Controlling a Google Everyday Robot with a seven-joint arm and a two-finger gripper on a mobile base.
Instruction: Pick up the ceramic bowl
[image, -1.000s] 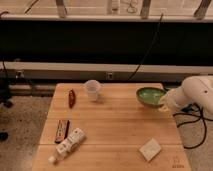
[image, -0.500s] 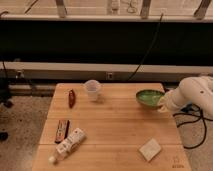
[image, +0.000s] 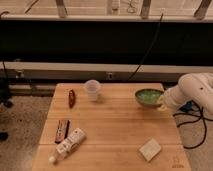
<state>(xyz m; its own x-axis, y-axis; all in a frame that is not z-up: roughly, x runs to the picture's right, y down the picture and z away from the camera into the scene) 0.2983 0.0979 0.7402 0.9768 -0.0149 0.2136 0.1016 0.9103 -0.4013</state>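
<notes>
A single camera looks down at a slant from the near side of the wooden table (image: 115, 125) — set well back, facing the dark wall at 12 o'clock. All but the tabletop's near edge fits in view. At 3 o'clock the arm enters, its hand (image: 160, 103) at the green bowl (image: 148, 96) — the table's right edge.
</notes>
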